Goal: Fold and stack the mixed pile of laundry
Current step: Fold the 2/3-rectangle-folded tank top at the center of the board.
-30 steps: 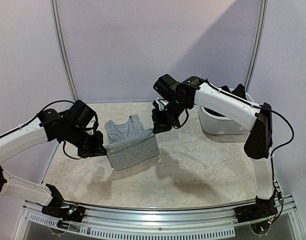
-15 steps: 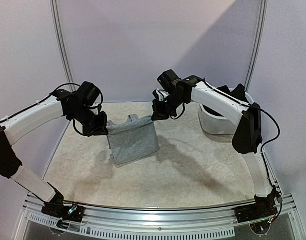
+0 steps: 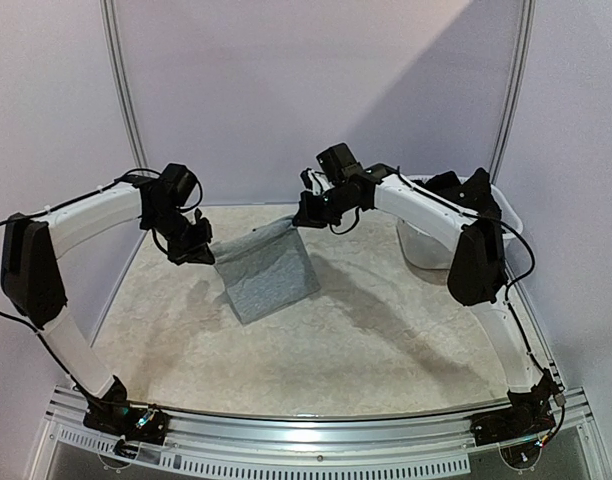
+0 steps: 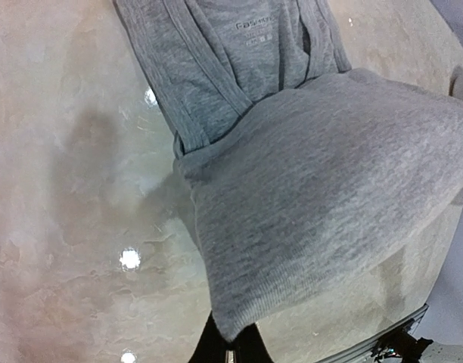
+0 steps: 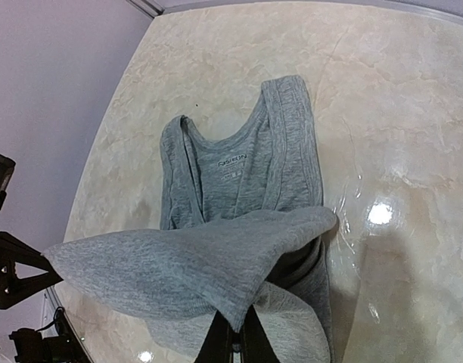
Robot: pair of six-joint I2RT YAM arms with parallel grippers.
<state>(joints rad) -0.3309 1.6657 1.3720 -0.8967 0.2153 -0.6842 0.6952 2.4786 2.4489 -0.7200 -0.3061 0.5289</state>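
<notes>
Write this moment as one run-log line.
fold | grey top: hem held up, straps on table | left gripper: shut on hem | right gripper: shut on hem

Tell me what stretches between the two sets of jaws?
The light grey sleeveless top, its hem raised and stretched across; the top external view shows it.

The beige marbled table point(image 3: 386, 340) is carrying a light grey sleeveless top point(image 3: 271, 285), its strap end lying flat beneath the left gripper point(image 3: 207, 255) and right gripper point(image 3: 299, 218) (glare spots shining alongside). A white basket point(image 3: 426, 253) is sitting right of the right gripper.
</notes>
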